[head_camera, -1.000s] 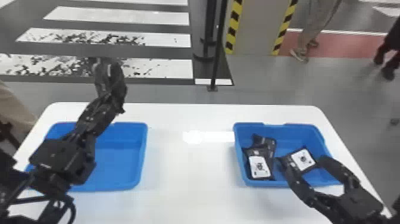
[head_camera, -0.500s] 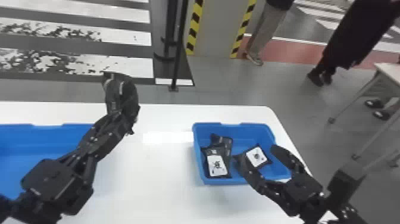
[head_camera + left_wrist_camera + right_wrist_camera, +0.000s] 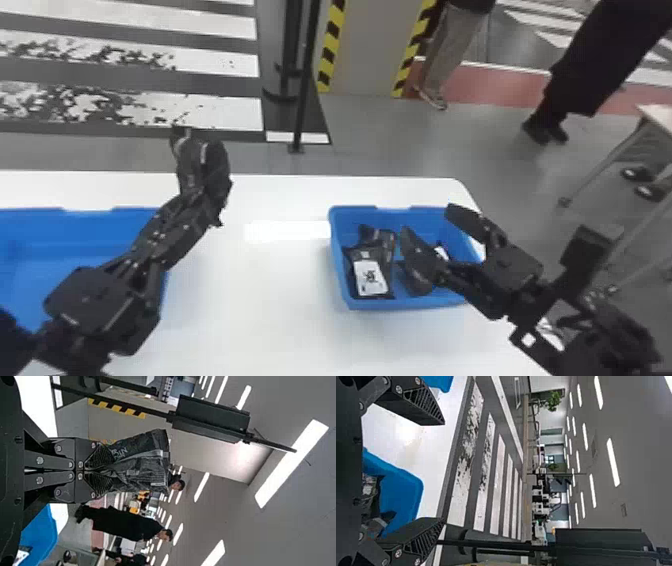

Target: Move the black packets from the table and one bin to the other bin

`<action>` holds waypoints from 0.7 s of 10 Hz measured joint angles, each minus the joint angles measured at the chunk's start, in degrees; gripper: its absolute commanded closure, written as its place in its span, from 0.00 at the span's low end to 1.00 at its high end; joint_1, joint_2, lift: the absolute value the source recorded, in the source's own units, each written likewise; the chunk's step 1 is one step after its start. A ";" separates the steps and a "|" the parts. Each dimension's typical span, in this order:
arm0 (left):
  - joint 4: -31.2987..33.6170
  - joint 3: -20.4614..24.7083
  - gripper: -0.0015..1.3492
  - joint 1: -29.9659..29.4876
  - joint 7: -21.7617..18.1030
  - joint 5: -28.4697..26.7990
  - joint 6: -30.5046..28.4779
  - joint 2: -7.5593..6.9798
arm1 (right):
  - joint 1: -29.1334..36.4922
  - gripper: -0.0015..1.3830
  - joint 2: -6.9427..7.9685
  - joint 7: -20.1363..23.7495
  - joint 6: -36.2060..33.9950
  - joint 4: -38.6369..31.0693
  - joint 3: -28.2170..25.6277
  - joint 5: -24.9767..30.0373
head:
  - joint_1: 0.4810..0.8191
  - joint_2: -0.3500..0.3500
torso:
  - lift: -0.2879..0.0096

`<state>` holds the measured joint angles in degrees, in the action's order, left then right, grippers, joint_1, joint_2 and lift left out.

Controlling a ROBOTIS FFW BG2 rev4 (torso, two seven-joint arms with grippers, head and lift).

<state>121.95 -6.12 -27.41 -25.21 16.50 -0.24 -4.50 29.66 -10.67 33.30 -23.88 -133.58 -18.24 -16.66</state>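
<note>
In the head view my left gripper [image 3: 197,197] is over the table, right of the left bin [image 3: 37,260], shut on a black packet [image 3: 205,160]. The left wrist view shows the crumpled packet [image 3: 142,463] pinched between the fingertips of that gripper [image 3: 104,471]. My right gripper [image 3: 430,222] stands open over the right bin [image 3: 400,302]. A white-labelled black packet [image 3: 370,280] lies there against another black packet [image 3: 386,242]; a third packet's label [image 3: 441,252] is partly covered by a finger. In the right wrist view nothing is between the fingertips of the right gripper [image 3: 443,471].
Both bins stand on a white table [image 3: 260,300], with bare tabletop between them. A thin black post [image 3: 302,75] rises behind the table, near a pillar with striped edges [image 3: 367,50]. Another table [image 3: 655,117] stands off to the right.
The head view has turned to the right. My left gripper has moved rightward from above the left bin, still holding its packet. The right gripper has shifted slightly up, now covering more of the third packet.
</note>
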 measured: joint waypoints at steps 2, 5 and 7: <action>-1.34 -0.05 0.90 0.58 0.08 -1.76 2.06 0.08 | -6.39 0.13 -2.27 4.15 -5.93 -0.83 1.55 -3.39 | 0.63 0.25 | 0.60; -2.48 -1.55 0.90 1.72 0.17 -2.51 3.46 -0.38 | -12.58 0.12 -4.52 5.12 -11.79 -3.93 8.34 -11.06 | 0.63 0.39 | 0.60; -2.75 -3.09 0.90 2.32 0.19 -1.83 4.46 -0.74 | -16.71 0.12 -5.71 5.10 -14.19 -5.09 13.84 -13.34 | 0.63 0.47 | 0.60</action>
<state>119.20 -9.22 -25.09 -25.03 14.67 4.22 -5.24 12.94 -16.39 38.40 -38.07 -138.68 -4.39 -30.00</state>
